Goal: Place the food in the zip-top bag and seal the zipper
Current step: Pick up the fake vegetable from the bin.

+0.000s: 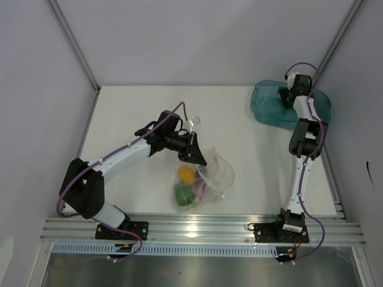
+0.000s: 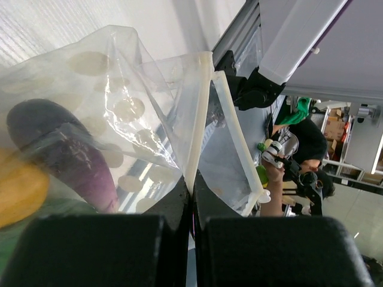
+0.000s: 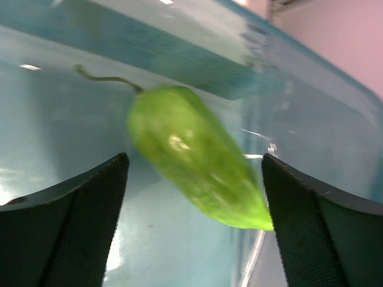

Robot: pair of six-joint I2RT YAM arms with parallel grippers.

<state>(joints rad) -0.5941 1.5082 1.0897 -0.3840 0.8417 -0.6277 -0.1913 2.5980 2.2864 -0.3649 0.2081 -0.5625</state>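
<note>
The clear zip-top bag (image 1: 209,179) lies at the table's front middle. Inside it are the orange-yellow fruit (image 1: 187,174), the dark-green pepper (image 1: 183,194) and the purple eggplant (image 2: 66,149). My left gripper (image 1: 194,152) is shut on the bag's zipper strip (image 2: 197,119) and holds the mouth up and open. My right gripper (image 1: 289,95) is open inside the teal tray (image 1: 269,104). The light-green elongated piece (image 3: 194,158) lies on the tray floor between its fingers (image 3: 78,221), and is not gripped.
The tray stands at the table's back right corner. White enclosure walls surround the table. An aluminium rail (image 1: 203,230) runs along the near edge, bearing both arm bases.
</note>
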